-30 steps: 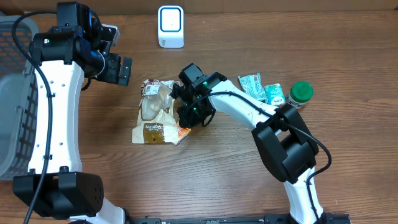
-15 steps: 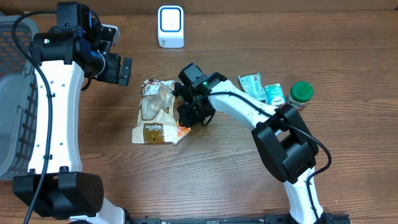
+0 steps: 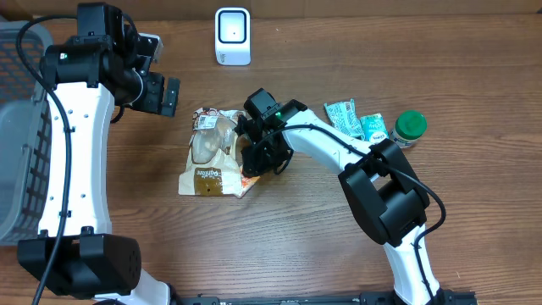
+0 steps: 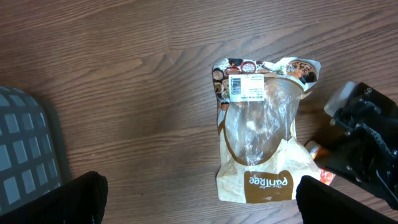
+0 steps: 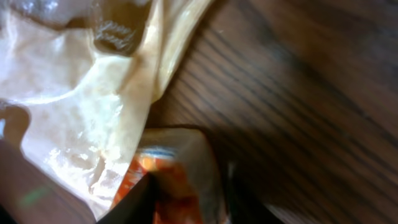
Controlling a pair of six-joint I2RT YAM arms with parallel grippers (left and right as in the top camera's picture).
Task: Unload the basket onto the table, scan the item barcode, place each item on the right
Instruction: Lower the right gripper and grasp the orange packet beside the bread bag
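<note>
Finds bag [image 3: 213, 154] lying flat, contents indistinct; left gripper [image 3: 161, 91] spread wide, empty; right gripper [image 3: 254, 161] at small orange packet, hold undeterminable.

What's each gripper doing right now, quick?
Left gripper: open, holding nothing.
Right gripper: a small orange packet sits between its fingers; cannot tell whether it is clamped.
</note>
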